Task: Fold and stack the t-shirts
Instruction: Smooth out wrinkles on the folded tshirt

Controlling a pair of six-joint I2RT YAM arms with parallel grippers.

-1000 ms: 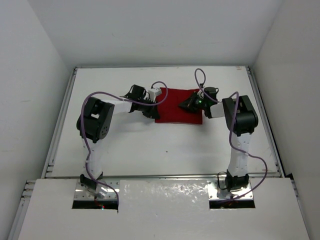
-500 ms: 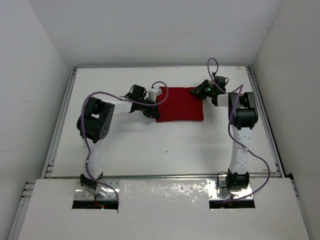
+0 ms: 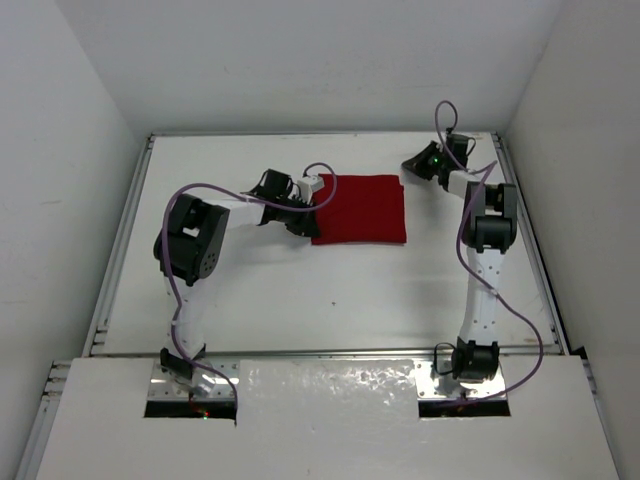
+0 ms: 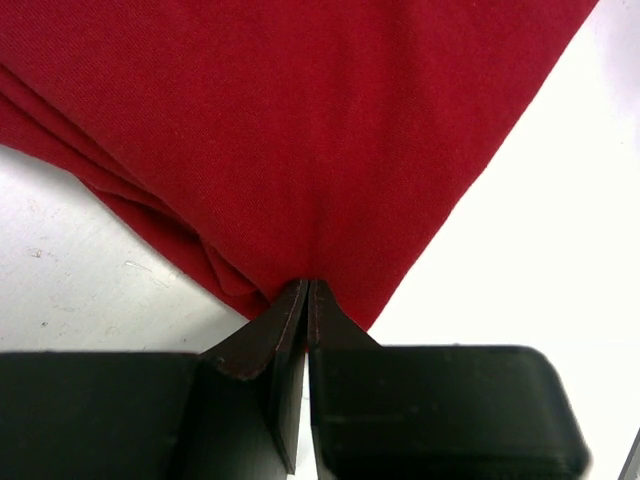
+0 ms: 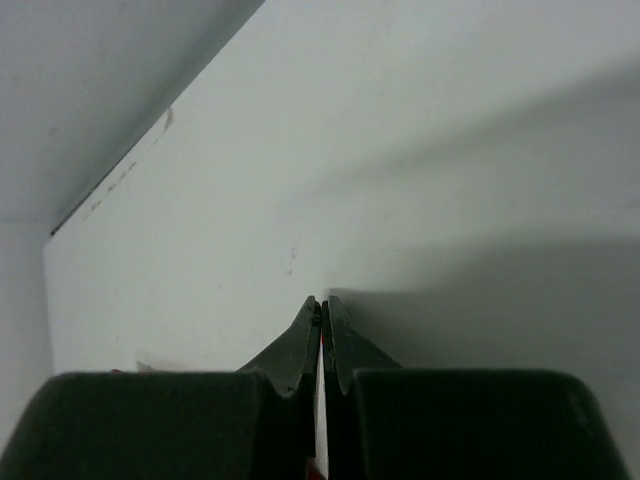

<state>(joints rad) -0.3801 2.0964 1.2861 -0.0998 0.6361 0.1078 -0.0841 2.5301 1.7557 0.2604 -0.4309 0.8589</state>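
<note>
1. The left arm [image 3: 192, 240] rises from its base at the near left, bends at a raised elbow and stretches its forearm right and far across the counter [image 3: 300, 300]. Its wrist ends low at the left side of the t-shirt [image 3: 360, 210].
2. The left jaws are pressed nearly together on a folded corner of the shirt. In the left wrist view the red cloth [image 4: 300, 130] runs right down to the fingertips [image 4: 290, 300] and passes beside them.
3. The right arm [image 3: 487, 225] stands tall along the right side, its wrist turned left, away from the far-right corner of the counter. It is near the shirt's far-right corner but apart from it.
4. The right jaws are closed tight, tip to tip, and hold nothing.
5. The t-shirt is plain dark red, folded into a flat, roughly square packet. It lies far of the counter's middle, between the two wrists.
6. Close up, the weave looks smooth, and several stacked layers show as stepped edges on the left of the packet.
7. The right wrist view shows only pale white surfaces and a shadow, with no cloth in it; I cannot tell whether they are wall or counter.
8. From above, the left wrist and its cable cover part of the shirt's left edge, so the gripped spot is hidden there.
9. Sleeves and collar cannot be made out.
</note>
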